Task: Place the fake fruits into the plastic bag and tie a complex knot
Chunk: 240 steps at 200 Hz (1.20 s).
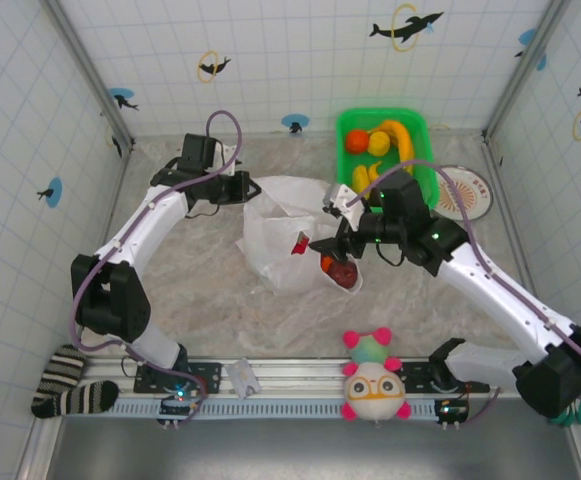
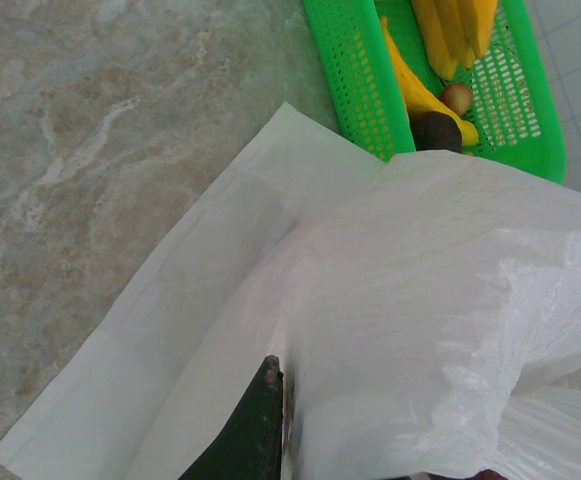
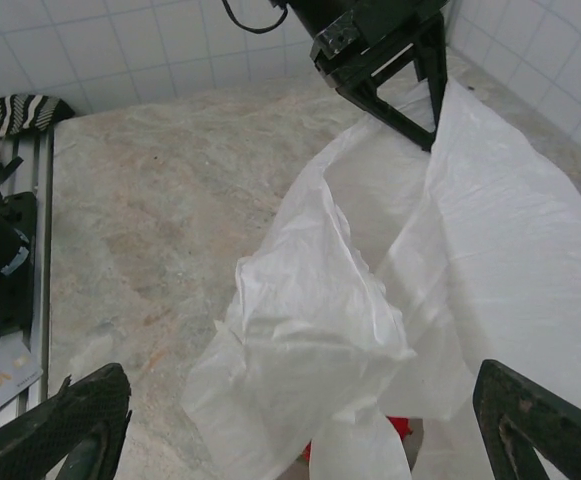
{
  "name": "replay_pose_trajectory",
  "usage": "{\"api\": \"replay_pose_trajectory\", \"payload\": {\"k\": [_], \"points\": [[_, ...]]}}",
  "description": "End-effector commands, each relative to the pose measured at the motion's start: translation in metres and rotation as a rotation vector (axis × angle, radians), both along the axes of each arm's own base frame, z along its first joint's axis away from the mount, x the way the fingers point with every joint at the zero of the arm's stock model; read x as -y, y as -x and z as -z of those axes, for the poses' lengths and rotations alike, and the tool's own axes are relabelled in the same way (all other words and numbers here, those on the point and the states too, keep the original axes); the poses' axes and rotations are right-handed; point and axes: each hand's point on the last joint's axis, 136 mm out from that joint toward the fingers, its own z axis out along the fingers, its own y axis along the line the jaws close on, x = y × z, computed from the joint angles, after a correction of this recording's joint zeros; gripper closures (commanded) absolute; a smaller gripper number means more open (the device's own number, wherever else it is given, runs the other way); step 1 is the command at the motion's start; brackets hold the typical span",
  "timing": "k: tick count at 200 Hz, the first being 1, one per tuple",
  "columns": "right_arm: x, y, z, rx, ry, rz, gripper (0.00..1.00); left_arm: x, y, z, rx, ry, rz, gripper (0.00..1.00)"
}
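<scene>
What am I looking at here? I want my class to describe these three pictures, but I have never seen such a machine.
Two white robot arms are bolted to a table's near edge. One picture looks down from above; the other two come from cameras on the wrists. On the table lie a white plastic bag, a green basket of fake fruits, a plush toy and a striped sock. The left arm's fingers pinch the bag's edge, holding it up. The right arm's fingers stand wide open above the bag, holding nothing. A red fruit shows at the bag's edge.
</scene>
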Motion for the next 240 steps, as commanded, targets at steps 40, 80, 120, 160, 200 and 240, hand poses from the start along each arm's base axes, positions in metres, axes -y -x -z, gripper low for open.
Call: {"api": "replay_pose_trajectory", "payload": {"k": [40, 80, 120, 160, 200, 240], "points": [[-0.034, -0.008, -0.015, 0.019, -0.071, -0.063, 0.39, -0.001, -0.006, -0.01, 0.029, 0.0, 0.002, 0.87], [-0.04, -0.013, -0.036, 0.021, -0.098, -0.035, 0.96, -0.001, -0.005, -0.015, 0.039, 0.005, 0.005, 0.86], [-0.035, -0.029, -0.081, 0.072, -0.122, 0.053, 1.0, -0.003, -0.015, -0.05, 0.116, 0.012, 0.012, 0.61], [-0.033, -0.045, -0.104, 0.103, -0.108, 0.131, 0.95, -0.031, -0.024, -0.11, 0.256, -0.029, -0.047, 0.36], [-0.038, -0.056, -0.125, 0.123, -0.118, 0.166, 0.94, -0.065, -0.011, -0.157, 0.437, -0.061, -0.102, 0.24], [-0.043, -0.068, -0.133, 0.123, -0.108, 0.2, 0.93, -0.042, 0.071, -0.189, 0.793, 0.112, 0.072, 0.18]]}}
